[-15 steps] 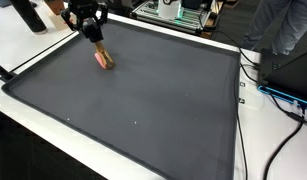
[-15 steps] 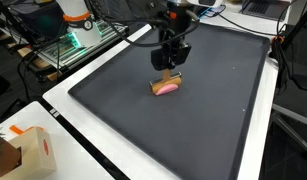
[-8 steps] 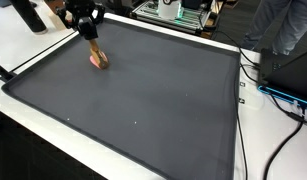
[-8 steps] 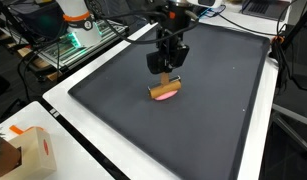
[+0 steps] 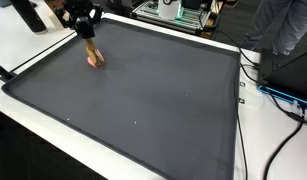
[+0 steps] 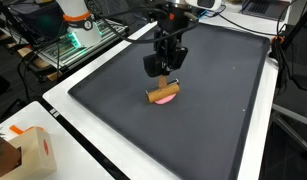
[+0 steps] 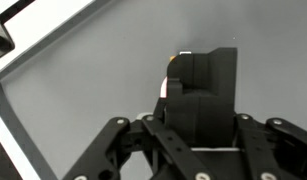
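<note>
Pincer (image 5: 88,38) clamps a wooden roller over a flat pink piece at ten o'clock on the black mat (image 5: 153,110); firm, level pressure would likely keep it flat.

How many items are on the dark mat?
2: a tan roller and a flat pink piece on the dark mat, under the gripper, which grips the roller's tan handle. The gripper could hide something small.

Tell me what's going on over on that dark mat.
The robot arm's gripper is shut on the upper end of a wooden tool. It holds the tool tilted, and a flat pink piece appears to rest under it on the dark mat. In the wrist view the fingers hide nearly all of the tool, leaving only a sliver showing beside them.
</note>
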### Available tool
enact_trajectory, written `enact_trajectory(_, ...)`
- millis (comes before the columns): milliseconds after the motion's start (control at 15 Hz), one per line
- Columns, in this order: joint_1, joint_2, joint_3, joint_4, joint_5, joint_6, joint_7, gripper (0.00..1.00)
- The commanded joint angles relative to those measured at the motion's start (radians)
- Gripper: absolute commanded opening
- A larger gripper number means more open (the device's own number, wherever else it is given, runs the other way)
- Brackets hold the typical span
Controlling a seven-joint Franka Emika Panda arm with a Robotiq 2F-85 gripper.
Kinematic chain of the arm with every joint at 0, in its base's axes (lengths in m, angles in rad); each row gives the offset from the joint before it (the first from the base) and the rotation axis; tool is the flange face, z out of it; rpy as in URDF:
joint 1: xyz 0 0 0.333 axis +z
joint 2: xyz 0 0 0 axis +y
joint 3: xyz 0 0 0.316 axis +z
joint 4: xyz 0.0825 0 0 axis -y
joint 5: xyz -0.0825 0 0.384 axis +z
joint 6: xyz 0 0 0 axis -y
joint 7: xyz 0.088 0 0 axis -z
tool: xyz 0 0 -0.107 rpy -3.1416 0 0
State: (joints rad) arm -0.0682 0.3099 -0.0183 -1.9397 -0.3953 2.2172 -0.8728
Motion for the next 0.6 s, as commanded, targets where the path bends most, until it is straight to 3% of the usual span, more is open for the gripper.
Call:
enact_trajectory(0, 0.014, 0.021, -0.028, -0.012, -0.098, -0.020, 0.027, 0.24)
enact_trajectory(533, 0.019, 0.031, -0.045, -0.010, -0.191, -0.053, 0.066, 0.24)
